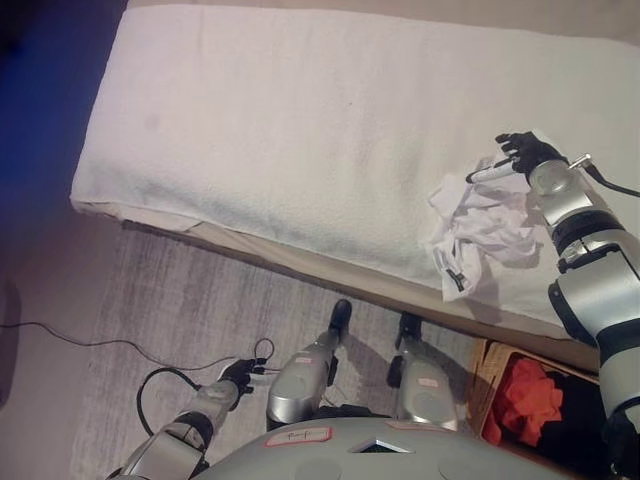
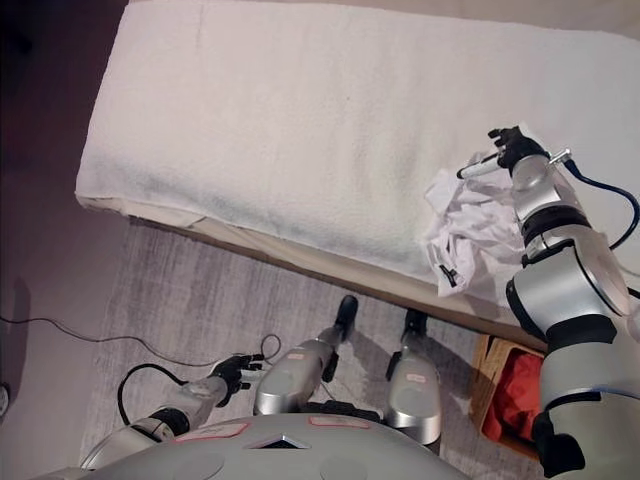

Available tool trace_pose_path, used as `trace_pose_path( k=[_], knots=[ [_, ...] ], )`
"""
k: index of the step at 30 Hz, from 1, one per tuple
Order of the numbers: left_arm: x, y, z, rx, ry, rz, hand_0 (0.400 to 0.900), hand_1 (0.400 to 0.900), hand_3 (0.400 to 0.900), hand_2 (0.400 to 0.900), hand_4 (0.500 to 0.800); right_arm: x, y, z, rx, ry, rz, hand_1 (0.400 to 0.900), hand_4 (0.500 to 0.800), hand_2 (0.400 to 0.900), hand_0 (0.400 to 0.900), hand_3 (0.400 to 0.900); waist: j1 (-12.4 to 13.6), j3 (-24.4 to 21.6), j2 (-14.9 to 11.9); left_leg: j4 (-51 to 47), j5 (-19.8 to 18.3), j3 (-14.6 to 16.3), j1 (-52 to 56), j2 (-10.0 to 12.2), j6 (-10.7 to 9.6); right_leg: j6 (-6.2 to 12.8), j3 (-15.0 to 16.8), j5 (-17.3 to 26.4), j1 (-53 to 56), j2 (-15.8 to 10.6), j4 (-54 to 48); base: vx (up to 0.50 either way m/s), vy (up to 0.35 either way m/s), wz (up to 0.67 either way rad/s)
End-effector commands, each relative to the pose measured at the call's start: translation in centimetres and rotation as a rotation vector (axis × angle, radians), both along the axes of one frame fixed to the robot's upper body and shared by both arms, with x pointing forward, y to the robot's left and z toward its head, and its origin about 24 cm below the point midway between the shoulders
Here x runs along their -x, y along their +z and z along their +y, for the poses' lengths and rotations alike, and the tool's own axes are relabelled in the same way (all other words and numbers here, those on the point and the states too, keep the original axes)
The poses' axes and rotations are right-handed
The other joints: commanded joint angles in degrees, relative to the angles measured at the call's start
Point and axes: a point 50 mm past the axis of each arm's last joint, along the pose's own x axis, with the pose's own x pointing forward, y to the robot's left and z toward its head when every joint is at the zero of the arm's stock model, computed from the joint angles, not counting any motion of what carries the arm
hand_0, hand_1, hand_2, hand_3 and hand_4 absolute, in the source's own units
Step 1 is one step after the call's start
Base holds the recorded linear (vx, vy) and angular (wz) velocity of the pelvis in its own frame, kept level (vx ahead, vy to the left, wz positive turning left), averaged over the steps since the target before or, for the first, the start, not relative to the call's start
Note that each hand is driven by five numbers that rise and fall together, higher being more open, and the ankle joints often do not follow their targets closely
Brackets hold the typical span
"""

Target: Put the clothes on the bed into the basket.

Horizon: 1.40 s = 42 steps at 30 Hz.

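Observation:
A crumpled white garment (image 1: 480,235) lies on the white bed (image 1: 300,130) near its front right edge. My right hand (image 1: 522,152) is at the garment's far edge, fingers spread and relaxed, one white-tipped finger pointing left; it holds nothing. A wooden basket (image 1: 487,370) stands on the floor at the lower right below the bed's edge, with a red cloth (image 1: 528,395) in it. My left hand (image 1: 238,375) hangs low over the floor at the lower left, fingers relaxed and empty.
The rest of the bed's top is bare white cover. A grey rug (image 1: 180,300) covers the floor in front of the bed. The bed's front edge runs diagonally from the left down to the basket.

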Motion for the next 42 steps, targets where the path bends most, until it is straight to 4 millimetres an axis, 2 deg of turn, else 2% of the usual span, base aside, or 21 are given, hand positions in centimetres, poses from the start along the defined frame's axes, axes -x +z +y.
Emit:
trace_pose_path(
  k=[1, 2, 8, 12, 19, 20, 21, 22, 23, 24, 31, 42],
  knots=[
    [-0.9, 0.4, 1.4, -0.065, -0.033, -0.010, 0.900, 0.900, 0.900, 0.900, 0.800, -1.7, 4.6, 0.4, 0.084, 0.017, -0.135, 0.900, 0.800, 0.900, 0.900, 0.900, 1.0, 0.4, -2.5, 0.8, -3.6, 4.9, -0.5, -1.3, 0.2, 2.11, 4.3, -3.8, -0.7, -4.3, 3.5, -0.02, 0.052, -0.01],
    [-1.4, 0.6, 1.3, -0.067, -0.037, -0.028, 0.900, 0.900, 0.900, 0.900, 0.800, -1.7, 4.5, 0.6, 0.077, 0.016, -0.135, 0.900, 0.800, 0.900, 0.900, 0.900, 1.1, 1.4, -1.8, 1.1, -3.5, 5.0, -1.3, -1.5, 0.4, 2.08, 4.6, -3.9, -1.7, -4.5, 4.2, -0.01, 0.047, 0.01],
    [-1.6, 0.7, 1.1, -0.066, -0.062, -0.045, 0.900, 0.900, 0.900, 0.900, 0.800, -1.6, 4.7, 0.1, 0.064, 0.000, -0.150, 0.900, 0.800, 0.900, 0.900, 0.900, 1.2, 4.1, 0.2, 1.5, -3.0, 5.4, -3.0, -2.0, 0.6, 1.75, 5.8, -4.9, -4.9, -5.0, 7.8, -0.01, 0.033, 0.01],
    [-1.3, 0.6, 0.6, -0.054, -0.113, -0.040, 0.900, 0.900, 0.900, 0.900, 0.800, -0.9, 4.6, -1.1, 0.062, -0.043, -0.150, 0.900, 0.800, 0.900, 0.900, 0.900, 1.6, 6.4, 2.4, 0.6, -1.6, 4.7, -4.0, -2.2, 0.3, 1.59, 5.7, -5.6, -6.6, -4.9, 9.3, 0.01, -0.009, 0.14],
    [-1.2, 0.6, -0.1, -0.031, -0.157, -0.048, 0.900, 0.900, 0.900, 0.900, 0.800, 0.0, 3.9, -2.6, 0.048, -0.096, -0.136, 0.900, 0.800, 0.900, 0.900, 0.900, 1.9, 7.6, 4.8, 0.3, -0.9, 3.8, -5.0, -3.1, 0.3, 1.85, 5.4, -5.4, -7.4, -5.7, 9.3, 0.01, 0.004, 0.12],
    [-1.1, 0.5, -0.3, -0.025, -0.165, -0.050, 0.900, 0.900, 0.900, 0.900, 0.800, 0.2, 3.9, -3.0, 0.047, -0.106, -0.133, 0.873, 0.784, 0.873, 0.873, 0.873, 2.0, 7.6, 5.6, 0.2, -0.7, 3.7, -5.1, -3.4, 0.3, 1.95, 5.5, -5.3, -7.5, -5.9, 9.2, 0.01, 0.032, 0.03],
    [-1.0, 0.5, -0.4, -0.022, -0.167, -0.050, 0.900, 0.900, 0.900, 0.900, 0.800, 0.3, 4.0, -3.2, 0.045, -0.113, -0.135, 0.616, 0.629, 0.616, 0.616, 0.616, 2.0, 7.7, 6.0, 0.2, -0.7, 3.7, -5.3, -3.6, 0.3, 1.99, 5.6, -5.3, -7.6, -6.0, 9.2, 0.01, 0.032, 0.03],
    [-1.0, 0.5, -0.4, -0.022, -0.167, -0.050, 0.900, 0.900, 0.900, 0.900, 0.800, 0.3, 4.0, -3.2, 0.045, -0.114, -0.135, 0.598, 0.619, 0.598, 0.598, 0.598, 2.0, 7.7, 6.0, 0.2, -0.7, 3.7, -5.3, -3.6, 0.3, 1.99, 5.6, -5.3, -7.6, -6.0, 9.2, 0.00, 0.015, 0.03],
    [-1.1, 0.6, -0.5, -0.019, -0.171, -0.054, 0.900, 0.900, 0.900, 0.900, 0.800, 0.4, 4.0, -3.5, 0.041, -0.123, -0.141, 0.449, 0.529, 0.449, 0.449, 0.449, 2.1, 7.8, 6.4, 0.2, -0.6, 3.6, -5.4, -3.7, 0.3, 2.04, 5.7, -5.2, -7.7, -6.2, 9.1, 0.00, 0.000, 0.00],
    [-1.0, 0.5, -0.6, -0.014, -0.179, -0.055, 0.900, 0.900, 0.900, 0.900, 0.800, 0.6, 4.0, -3.8, 0.034, -0.134, -0.139, 0.400, 0.500, 0.400, 0.400, 0.400, 2.1, 7.9, 7.1, 0.2, -0.5, 3.6, -5.5, -3.9, 0.3, 2.09, 5.8, -5.2, -7.7, -6.4, 9.0, 0.00, 0.032, 0.02],
    [-1.4, 0.6, -1.1, -0.003, -0.178, -0.069, 0.900, 0.900, 0.900, 0.900, 0.800, 0.8, 3.9, -4.0, 0.022, -0.146, -0.134, 0.400, 0.500, 0.400, 0.400, 0.400, 1.7, 7.6, 7.8, 0.2, -0.5, 3.3, -5.3, -4.4, 0.4, 2.10, 5.8, -5.0, -6.9, -6.8, 8.3, 0.00, 0.003, 0.02],
    [-2.5, 0.8, -0.9, -0.026, -0.143, -0.081, 0.900, 0.900, 0.900, 0.900, 0.800, 0.3, 3.4, -2.9, 0.005, -0.123, -0.129, 0.400, 0.500, 0.400, 0.400, 0.400, 0.6, 6.6, 6.8, 0.2, -0.7, 4.1, -5.0, -4.2, 0.4, 2.09, 6.4, -4.5, -6.1, -6.7, 7.3, -0.02, 0.012, -0.05]
  ],
)
